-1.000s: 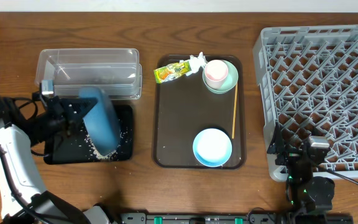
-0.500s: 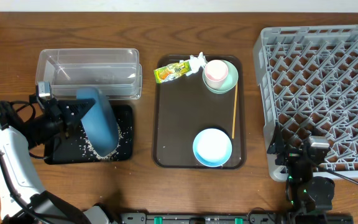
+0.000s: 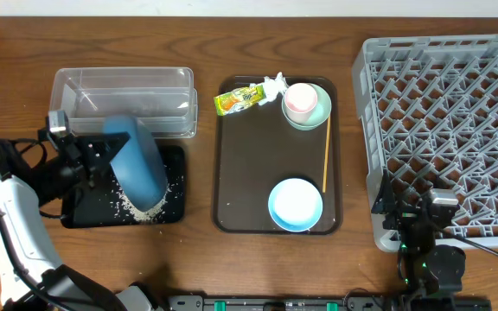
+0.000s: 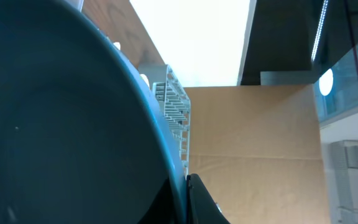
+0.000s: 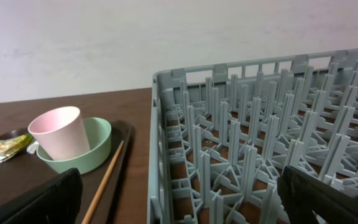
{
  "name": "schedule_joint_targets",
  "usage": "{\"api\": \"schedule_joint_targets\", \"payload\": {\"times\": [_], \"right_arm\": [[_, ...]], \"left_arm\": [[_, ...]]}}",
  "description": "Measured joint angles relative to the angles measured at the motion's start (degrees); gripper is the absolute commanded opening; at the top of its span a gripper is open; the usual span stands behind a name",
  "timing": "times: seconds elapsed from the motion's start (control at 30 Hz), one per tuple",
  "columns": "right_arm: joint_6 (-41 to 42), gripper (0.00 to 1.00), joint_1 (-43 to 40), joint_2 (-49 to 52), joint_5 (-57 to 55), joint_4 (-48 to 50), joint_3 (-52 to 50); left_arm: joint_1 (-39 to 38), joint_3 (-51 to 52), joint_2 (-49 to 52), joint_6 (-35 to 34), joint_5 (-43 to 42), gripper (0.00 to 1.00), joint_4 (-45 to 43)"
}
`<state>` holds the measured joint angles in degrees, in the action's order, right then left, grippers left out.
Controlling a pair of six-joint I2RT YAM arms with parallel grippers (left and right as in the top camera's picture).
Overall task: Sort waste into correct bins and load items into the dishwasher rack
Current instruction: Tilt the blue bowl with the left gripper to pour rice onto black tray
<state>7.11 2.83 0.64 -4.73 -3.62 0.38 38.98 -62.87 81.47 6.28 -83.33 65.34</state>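
My left gripper (image 3: 96, 161) is shut on the rim of the dark blue plate (image 3: 137, 169) and holds it steeply tilted over the black tray (image 3: 85, 207). White rice grains (image 3: 134, 207) lie scattered in that tray. In the left wrist view the plate (image 4: 61, 124) fills the left side, pinched at my left gripper (image 4: 182, 202). My right gripper (image 5: 179, 202) stands open at the grey dishwasher rack's (image 3: 456, 130) near-left corner, holding nothing. On the brown tray (image 3: 249, 173) sit the snack wrapper (image 3: 239, 98), tissue (image 3: 274, 83), pink cup (image 3: 299, 99) inside the mint bowl (image 3: 318, 114), chopstick (image 3: 326, 155) and light blue bowl (image 3: 296, 205).
The clear plastic tub (image 3: 124, 99) stands just behind the black tray, close to the plate's upper edge. In the right wrist view the rack (image 5: 260, 124) fills the right, with the cup (image 5: 58, 130), mint bowl (image 5: 98, 140) and chopstick (image 5: 107, 180) to the left.
My left gripper and the tilted plate have risen slightly over the black tray. The right arm has not moved.
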Motion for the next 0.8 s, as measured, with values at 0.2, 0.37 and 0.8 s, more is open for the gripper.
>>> {"api": "schedule_joint_targets", "payload": {"times": [0.2,0.37,0.8], "right_arm": [[0.00,0.99,0.00,0.00,-0.02,0.02,0.00],[0.00,0.99,0.00,0.00,0.00,0.00,0.00],[0.00,0.99,-0.02,0.00,0.00,0.00,0.00]], "left_arm": [[0.26,0.00,0.00,0.00,-0.50,0.06,2.97],[0.31,0.04,0.00,2.38,-0.24,0.06,3.87],[0.35,0.07,-0.04,5.75,0.98,0.06,4.70]]}}
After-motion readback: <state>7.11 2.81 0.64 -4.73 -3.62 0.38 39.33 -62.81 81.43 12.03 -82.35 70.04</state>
